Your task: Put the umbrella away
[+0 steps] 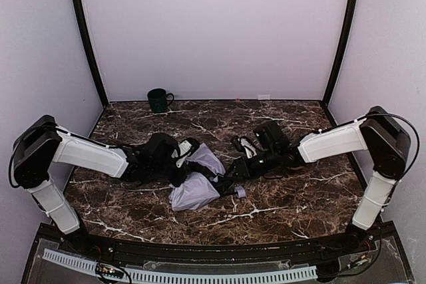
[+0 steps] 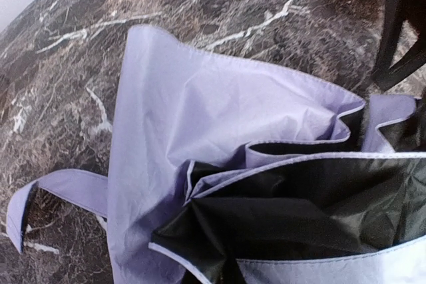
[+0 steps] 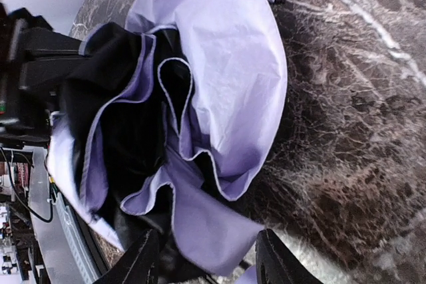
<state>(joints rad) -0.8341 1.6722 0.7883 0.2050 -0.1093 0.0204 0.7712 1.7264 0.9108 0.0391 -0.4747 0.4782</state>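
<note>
The umbrella (image 1: 194, 192) lies collapsed and crumpled mid-table, pale lavender outside with black lining, its small lavender handle (image 1: 239, 191) at the near right. My left gripper (image 1: 178, 164) is buried in the folds from the left. Its fingers are hidden in the left wrist view, where the umbrella fabric (image 2: 200, 111) gathers to a pinch at the bottom edge. My right gripper (image 1: 234, 172) reaches in from the right. In the right wrist view its fingertips (image 3: 141, 261) stand wide apart, open, with a loose lavender flap (image 3: 206, 221) of the umbrella (image 3: 226, 64) lying between them.
A dark green mug (image 1: 158, 100) stands at the back left by the wall. Pale walls enclose the marble table (image 1: 279, 204) on three sides. The left arm's black body (image 3: 33, 64) sits just beyond the canopy.
</note>
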